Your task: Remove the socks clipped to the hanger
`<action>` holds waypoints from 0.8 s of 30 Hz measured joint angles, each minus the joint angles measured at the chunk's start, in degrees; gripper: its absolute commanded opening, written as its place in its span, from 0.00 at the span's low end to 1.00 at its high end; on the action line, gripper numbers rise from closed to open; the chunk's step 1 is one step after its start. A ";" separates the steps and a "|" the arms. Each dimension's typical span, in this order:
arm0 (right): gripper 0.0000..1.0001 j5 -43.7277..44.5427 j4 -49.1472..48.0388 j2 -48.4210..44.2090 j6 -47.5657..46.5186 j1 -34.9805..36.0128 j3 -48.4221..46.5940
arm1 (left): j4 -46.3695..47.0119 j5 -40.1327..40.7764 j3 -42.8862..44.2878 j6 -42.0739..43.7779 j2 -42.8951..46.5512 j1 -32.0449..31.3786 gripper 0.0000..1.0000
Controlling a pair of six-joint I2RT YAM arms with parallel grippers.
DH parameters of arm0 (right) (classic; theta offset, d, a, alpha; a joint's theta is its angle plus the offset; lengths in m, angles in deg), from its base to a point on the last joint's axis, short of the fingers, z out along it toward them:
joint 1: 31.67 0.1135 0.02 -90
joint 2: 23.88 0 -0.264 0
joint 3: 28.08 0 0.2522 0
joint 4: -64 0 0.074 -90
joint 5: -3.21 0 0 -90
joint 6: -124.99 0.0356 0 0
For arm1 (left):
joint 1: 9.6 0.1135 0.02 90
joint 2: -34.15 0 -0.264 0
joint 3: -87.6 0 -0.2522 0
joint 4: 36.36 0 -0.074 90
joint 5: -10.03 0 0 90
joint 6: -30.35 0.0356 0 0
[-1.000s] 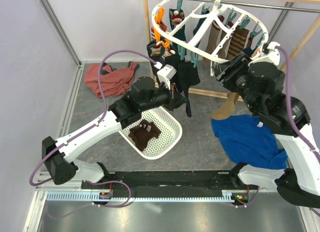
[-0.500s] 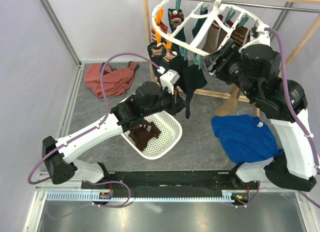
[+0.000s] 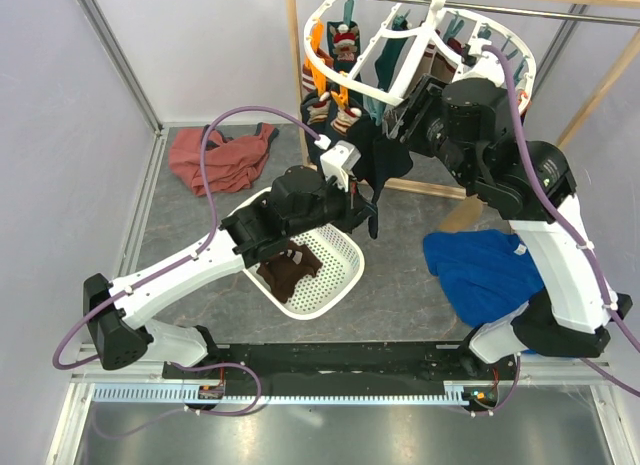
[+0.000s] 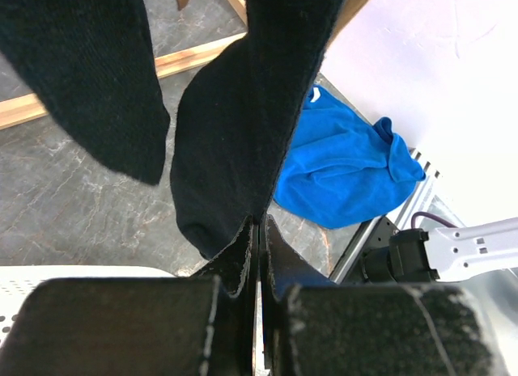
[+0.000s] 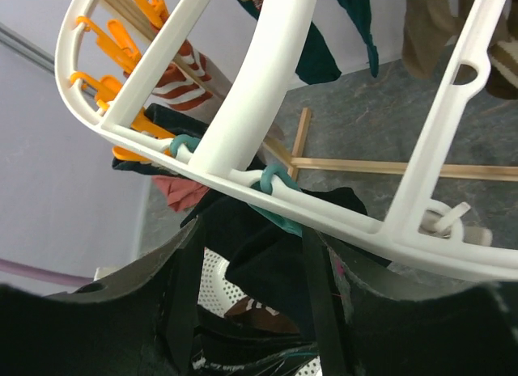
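Note:
The white oval hanger (image 3: pixel 318 73) hangs at the top with several socks on orange and teal clips. My left gripper (image 3: pixel 367 213) is shut on the lower end of a hanging black sock (image 3: pixel 387 161). In the left wrist view the jaws (image 4: pixel 259 230) pinch that black sock (image 4: pixel 235 133). My right gripper (image 3: pixel 396 121) is open just under the hanger's front rim. In the right wrist view the hanger (image 5: pixel 267 85) crosses above the gripper (image 5: pixel 251 287). Its fingers stand either side of the black sock's top (image 5: pixel 275 263), below a teal clip (image 5: pixel 273 186).
A white perforated basket (image 3: pixel 345 247) holding a brown sock (image 3: pixel 288 267) sits under my left arm. A rust-red garment (image 3: pixel 215 160) lies at the left, a blue cloth (image 3: pixel 490 275) at the right. The wooden rail frame (image 3: pixel 292 55) stands behind the hanger. A second black sock (image 4: pixel 89 69) hangs beside the gripped one.
My right arm has swung left and up, bringing its open gripper under the hanger's front rim at the teal clip. My left gripper has barely moved, still holding the black sock.

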 measured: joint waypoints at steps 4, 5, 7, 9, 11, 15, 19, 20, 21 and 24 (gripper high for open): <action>0.58 3.13 0.26 1.36 -1.31 1.60 -0.85 | -0.61 0.04 0.55 0.02 0.13 -0.81 0.02; 0.58 4.33 0.37 1.66 -1.77 2.27 -1.09 | -0.87 0.04 0.79 0.04 0.13 -0.96 0.02; 0.58 7.02 0.76 2.45 -2.60 3.80 -2.01 | -1.22 0.04 1.25 0.11 0.13 -1.36 0.02; 0.58 9.35 1.33 3.23 -3.23 5.09 -3.04 | -1.62 0.20 1.79 0.31 0.13 -1.73 0.02; 0.58 11.85 2.21 3.85 -3.69 6.23 -3.67 | -2.16 0.70 2.32 0.48 0.13 -1.97 0.02; 0.56 15.80 3.61 4.24 -4.31 7.56 -3.67 | -2.58 1.42 2.82 0.59 0.13 -2.38 0.02; 0.54 18.75 4.07 4.48 -4.94 8.61 -3.67 | -2.64 1.53 2.93 0.68 0.13 -2.91 0.02; 0.54 19.47 4.07 4.52 -5.16 8.87 -3.67 | -2.71 1.53 2.93 0.74 0.13 -3.08 0.02; 0.54 19.85 4.07 4.59 -5.29 8.90 -3.67 | -2.80 1.55 2.97 0.81 0.13 -3.19 0.02; 0.55 20.98 4.04 4.72 -5.92 9.22 -3.69 | -3.21 1.57 3.21 0.96 0.13 -3.54 0.02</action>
